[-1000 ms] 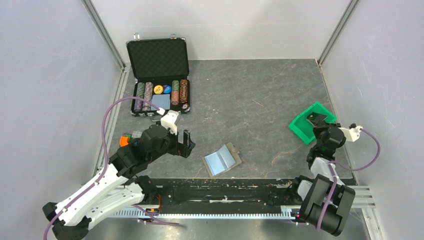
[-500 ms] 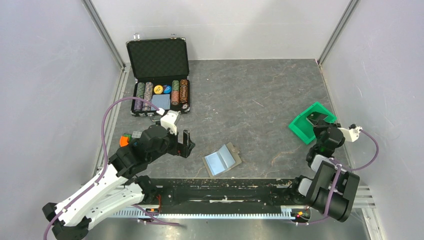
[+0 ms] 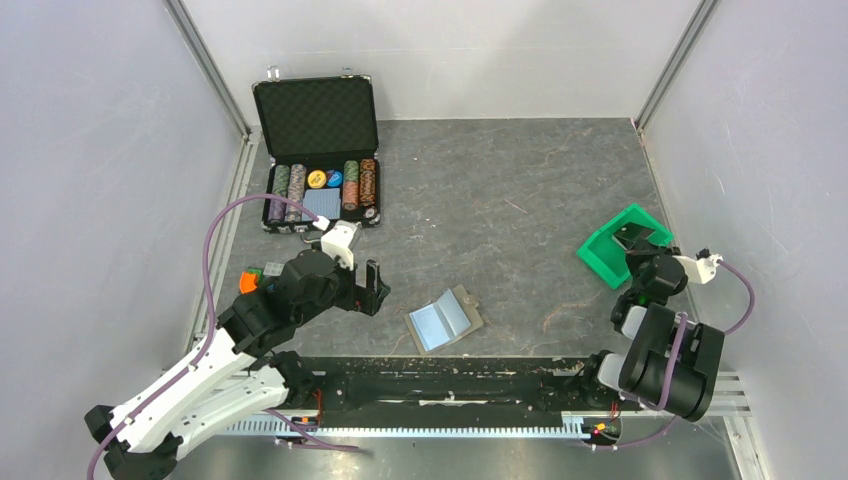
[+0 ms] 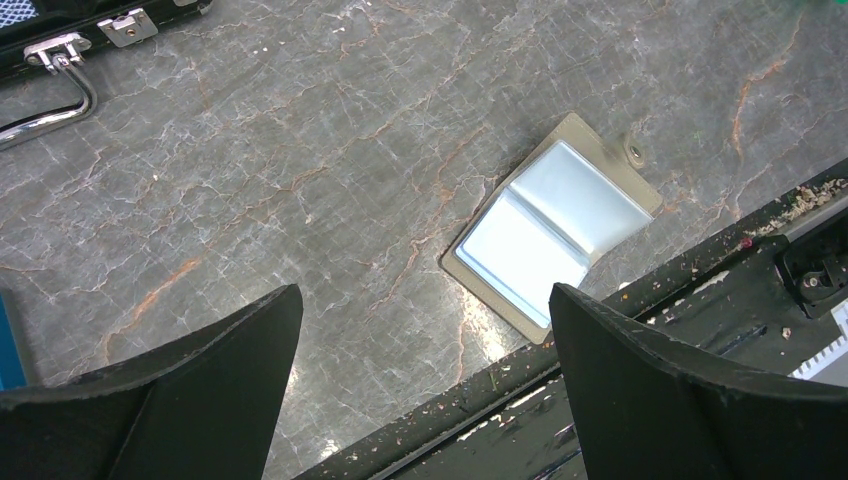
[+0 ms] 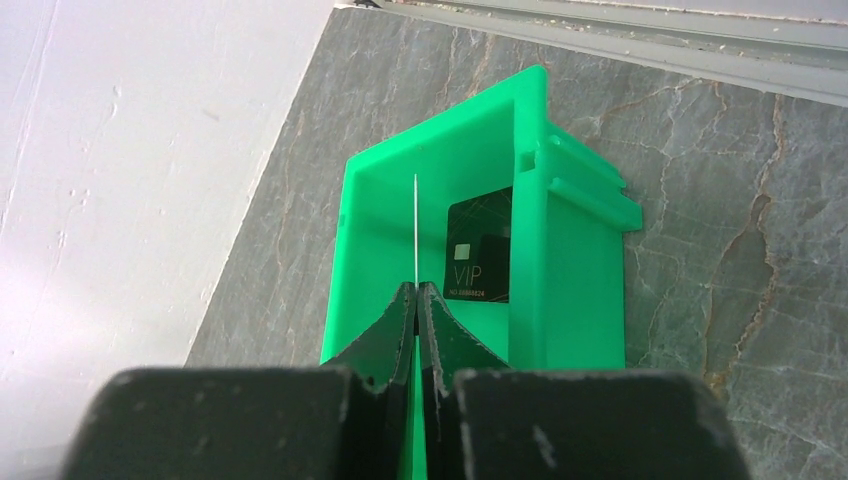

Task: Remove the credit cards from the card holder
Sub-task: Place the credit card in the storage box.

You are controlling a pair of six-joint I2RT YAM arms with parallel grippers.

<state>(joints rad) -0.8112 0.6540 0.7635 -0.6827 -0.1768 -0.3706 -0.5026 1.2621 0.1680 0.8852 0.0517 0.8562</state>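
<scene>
The card holder lies spread open near the table's front edge, showing two pale-blue panels inside a tan border. To its left my left gripper hovers open and holds nothing; in its wrist view the holder lies ahead and to the right of the jaws. My right gripper is shut on a thin card seen edge-on, standing upright over the green bin. The jaws pinch its lower end. A black card marked VIP lies inside the bin.
An open black chip case stands at the back left, its metal handle facing the left arm. A small multicoloured cube sits by the left wall. The green bin is near the right wall. A black rail runs along the front edge.
The right arm's elbow has swung toward the back and to the right while its gripper stays at the bin with the card. The left arm and the card holder have not moved.
</scene>
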